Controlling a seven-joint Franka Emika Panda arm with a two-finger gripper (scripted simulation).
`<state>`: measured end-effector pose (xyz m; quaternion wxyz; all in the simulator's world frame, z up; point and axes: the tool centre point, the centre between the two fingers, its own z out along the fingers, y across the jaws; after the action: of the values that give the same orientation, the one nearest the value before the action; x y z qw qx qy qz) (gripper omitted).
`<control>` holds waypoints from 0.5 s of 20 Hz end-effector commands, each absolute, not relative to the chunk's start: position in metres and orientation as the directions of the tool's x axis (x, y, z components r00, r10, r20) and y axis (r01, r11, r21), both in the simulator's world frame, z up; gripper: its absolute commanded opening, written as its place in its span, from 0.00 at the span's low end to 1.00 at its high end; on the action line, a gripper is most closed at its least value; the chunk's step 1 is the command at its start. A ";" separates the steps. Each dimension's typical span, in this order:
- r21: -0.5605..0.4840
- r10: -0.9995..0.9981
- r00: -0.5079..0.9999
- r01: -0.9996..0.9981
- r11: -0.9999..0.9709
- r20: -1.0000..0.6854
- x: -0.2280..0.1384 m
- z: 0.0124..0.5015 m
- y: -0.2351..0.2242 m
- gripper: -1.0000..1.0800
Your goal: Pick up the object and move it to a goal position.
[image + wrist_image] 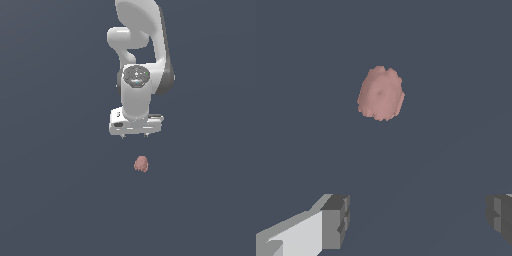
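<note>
The pincer point(135, 136) hangs spread wide and empty above the bench point(50, 200). The lump point(141, 164) lies free at about six o'clock from it in the exterior view. Best centre over it before descending, then close gently. It is small, pinkish-brown, rounded and bumpy-edged point(381, 93).

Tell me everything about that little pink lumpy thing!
The pink lumpy thing is a small, rounded, pinkish-brown blob with a bumpy, scalloped edge and a faint dimple near its middle in the wrist view. It looks matte, with no separate parts. It sits alone on the plain dark grey floor, and nothing else touches it. The white robot's gripper hangs apart from it, jaws spread wide, and is much bigger than it.
</note>
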<state>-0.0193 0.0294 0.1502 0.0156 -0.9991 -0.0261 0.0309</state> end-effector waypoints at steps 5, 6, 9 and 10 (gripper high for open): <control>-0.033 0.056 0.997 0.054 -0.998 -0.061 -0.019 0.150 0.029 0.96; -0.033 0.060 0.996 0.058 -0.998 -0.061 -0.019 0.150 0.030 0.96; -0.033 0.082 0.995 0.080 -0.996 -0.060 -0.018 0.149 0.030 0.96; -0.033 0.092 0.994 0.090 -0.995 -0.059 -0.017 0.148 0.030 0.96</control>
<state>-0.0177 0.0301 0.1491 0.0153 -0.9986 -0.0394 0.0306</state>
